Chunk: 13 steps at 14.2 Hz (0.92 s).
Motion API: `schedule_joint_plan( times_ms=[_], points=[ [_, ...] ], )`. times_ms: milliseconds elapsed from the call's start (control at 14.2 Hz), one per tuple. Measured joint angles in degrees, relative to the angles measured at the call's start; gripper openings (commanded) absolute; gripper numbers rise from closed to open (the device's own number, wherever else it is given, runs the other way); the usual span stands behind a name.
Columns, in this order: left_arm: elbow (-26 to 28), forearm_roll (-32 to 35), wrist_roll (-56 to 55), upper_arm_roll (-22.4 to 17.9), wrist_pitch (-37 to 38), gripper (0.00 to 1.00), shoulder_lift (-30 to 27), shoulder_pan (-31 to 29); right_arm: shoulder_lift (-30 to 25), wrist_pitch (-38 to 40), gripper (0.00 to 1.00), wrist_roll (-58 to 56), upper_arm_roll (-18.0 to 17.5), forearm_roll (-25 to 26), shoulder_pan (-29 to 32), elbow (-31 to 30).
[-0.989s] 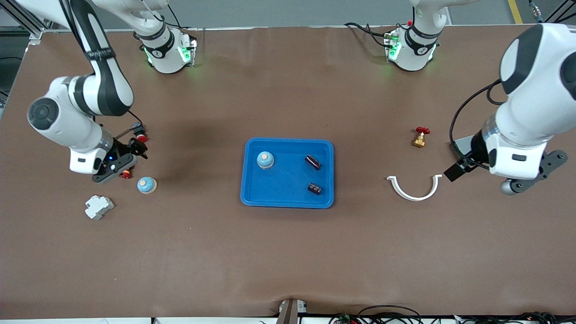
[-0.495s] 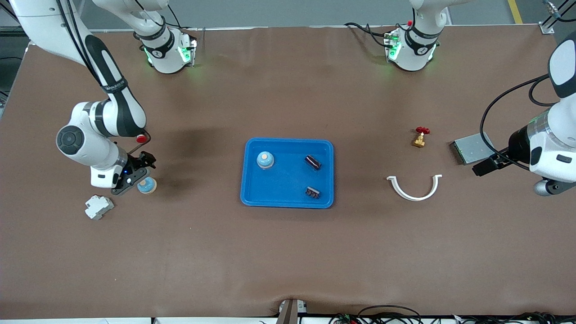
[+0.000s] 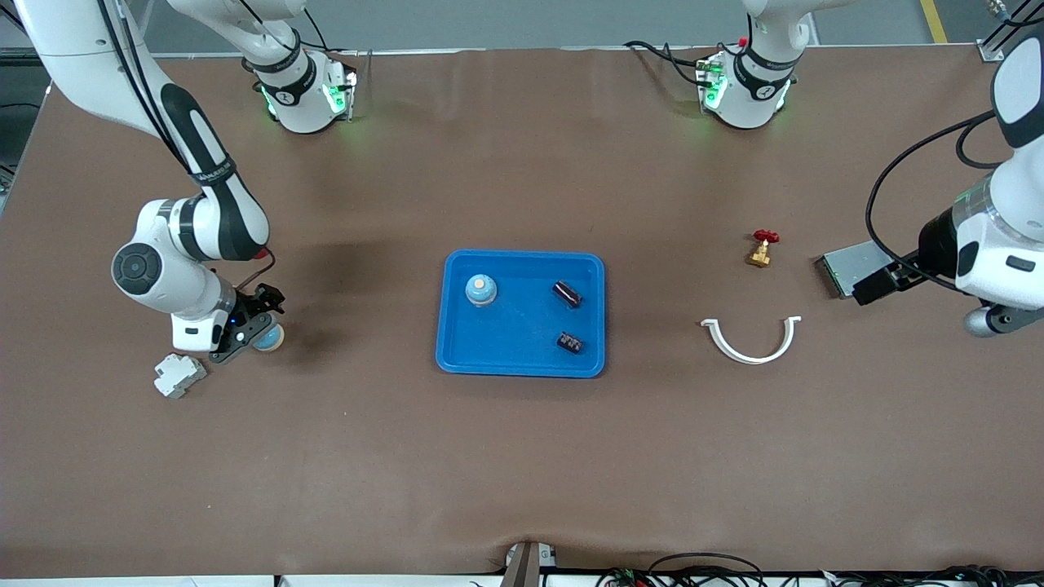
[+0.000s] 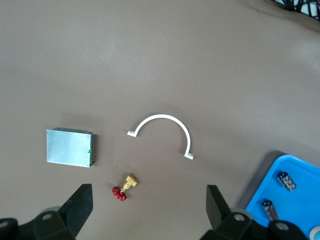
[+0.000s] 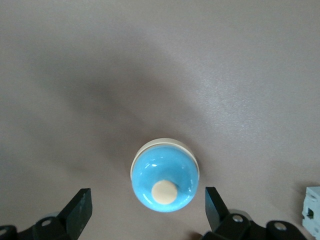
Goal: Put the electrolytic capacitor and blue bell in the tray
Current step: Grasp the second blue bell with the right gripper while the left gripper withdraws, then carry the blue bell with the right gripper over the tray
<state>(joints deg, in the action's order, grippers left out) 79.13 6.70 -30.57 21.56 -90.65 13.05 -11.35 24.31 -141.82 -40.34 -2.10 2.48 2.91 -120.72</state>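
- Right gripper (image 3: pixel 259 319) has dropped over the blue bell (image 5: pixel 165 180) still on the surface, well off the tray (image 3: pixel 522 359) toward the right arm's end; fingers (image 5: pixel 79 210) spread, straddling it, no contact yet.
- Tray already holds one bell (image 3: pixel 481 289) and two capacitors (image 3: pixel 568 293).
- White breaker (image 3: pixel 179 375) sits near the bell, clear of the grasp.
- Left gripper (image 4: pixel 150 212) waits, fingers spread, over the grey box (image 3: pixel 848 267); white clip (image 3: pixel 750 338) and valve (image 3: pixel 762 247) lie between it and the tray.

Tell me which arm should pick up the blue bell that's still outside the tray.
The right arm. Its right gripper hangs directly over the blue bell with fingers open on either side. The left gripper waits open at the table's other end, over the grey box.
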Motion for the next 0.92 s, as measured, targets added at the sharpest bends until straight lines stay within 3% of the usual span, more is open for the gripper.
schedule_joint_plan(
  times_ms=[141, 495, 918],
  points=[
    [0.2, -0.9, 4.8, -1.4, 0.7, 1.0, -1.4, 1.2, 0.7, 0.0, 1.0, -0.5, 0.0, 0.0, 0.3, 0.6],
    [2.7, -1.5, 17.3, -12.3, 1.0, 1.0, -4.6, 8.1, 2.2, 0.0, 1.0, -0.6, 0.0, 0.0, 0.4, 1.2],
    [8.1, -4.2, 18.9, -14.0, 0.5, 1.0, -10.5, 8.2, 3.4, 0.0, 1.0, -0.7, 0.0, 0.0, 0.4, 1.9]
  ],
)
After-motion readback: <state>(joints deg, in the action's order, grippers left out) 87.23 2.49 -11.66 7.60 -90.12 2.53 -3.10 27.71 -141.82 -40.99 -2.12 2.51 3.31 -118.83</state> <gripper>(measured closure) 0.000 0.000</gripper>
